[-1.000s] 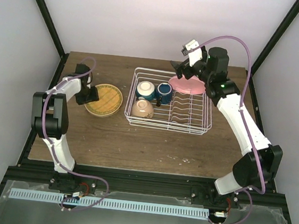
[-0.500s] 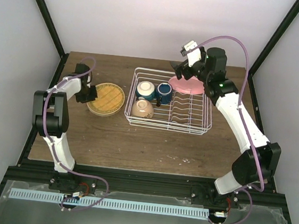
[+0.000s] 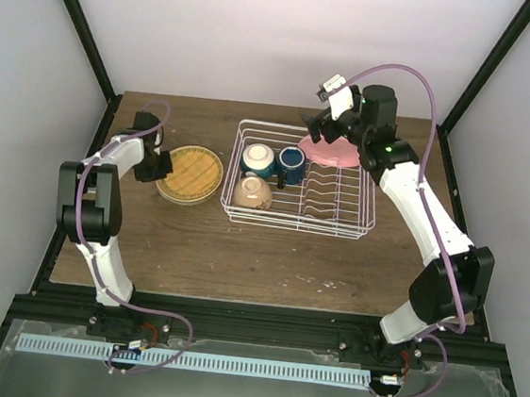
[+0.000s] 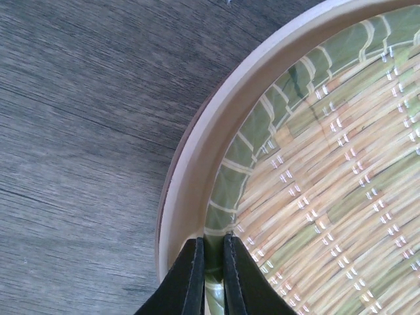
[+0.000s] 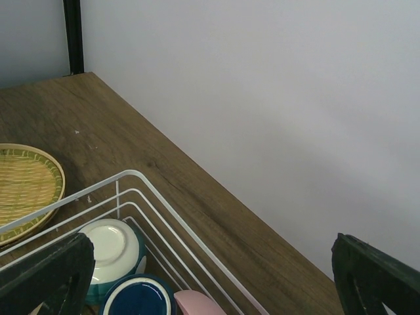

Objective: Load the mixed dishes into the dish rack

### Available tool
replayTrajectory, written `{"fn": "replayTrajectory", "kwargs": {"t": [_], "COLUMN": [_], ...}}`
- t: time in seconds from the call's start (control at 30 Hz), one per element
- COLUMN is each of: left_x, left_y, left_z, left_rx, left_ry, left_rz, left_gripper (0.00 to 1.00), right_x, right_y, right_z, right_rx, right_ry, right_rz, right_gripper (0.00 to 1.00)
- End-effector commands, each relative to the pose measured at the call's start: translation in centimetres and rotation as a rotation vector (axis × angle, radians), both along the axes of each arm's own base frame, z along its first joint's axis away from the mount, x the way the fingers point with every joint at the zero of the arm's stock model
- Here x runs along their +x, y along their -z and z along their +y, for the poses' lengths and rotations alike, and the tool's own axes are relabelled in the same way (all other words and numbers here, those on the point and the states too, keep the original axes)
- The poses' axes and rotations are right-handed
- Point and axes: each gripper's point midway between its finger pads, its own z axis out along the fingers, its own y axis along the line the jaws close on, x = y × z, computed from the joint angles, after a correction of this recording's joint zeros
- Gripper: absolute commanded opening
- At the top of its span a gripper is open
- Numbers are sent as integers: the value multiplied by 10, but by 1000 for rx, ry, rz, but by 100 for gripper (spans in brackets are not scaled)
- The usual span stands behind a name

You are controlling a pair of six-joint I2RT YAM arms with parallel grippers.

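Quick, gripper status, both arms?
Left gripper: closed, fingers down on the woven plate just inside its rim; a grip cannot be told.
Right gripper: open, holding nothing.

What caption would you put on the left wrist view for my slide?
Close-up: the left gripper pinches the rim of the woven tan-yellow plate lying on the wooden table.

**Your counter: one plate, one rack**

You're looking at a dark wooden counter (image 3: pixel 259 255). The tan-yellow woven plate (image 3: pixel 192 174) lies on its left part. Just beside it to the right stands the white wire dish rack (image 3: pixel 300 227), toward the far edge.
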Motion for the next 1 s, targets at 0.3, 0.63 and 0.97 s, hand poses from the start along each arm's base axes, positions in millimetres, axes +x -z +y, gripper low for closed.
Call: {"fn": "replayTrajectory", "kwargs": {"t": [0.3, 0.63, 0.97], "left_x": [-10, -6, -18], "left_y": [-15, -30, -34], "left_z": [-19, -17, 7], "left_rx": [-141, -273, -395], "left_ry": [32, 12, -60], "left_rz": [-13, -82, -141], "left_gripper": [0, 0, 0], "right_x": [-1, -1, -2], "right_y": [-8, -2, 2], "right_z": [6, 9, 11], "right_rx": [-5, 11, 17], "right_ry": [-14, -25, -35], "right_rz": [-9, 24, 50], "right_gripper": [100, 100, 100]}}
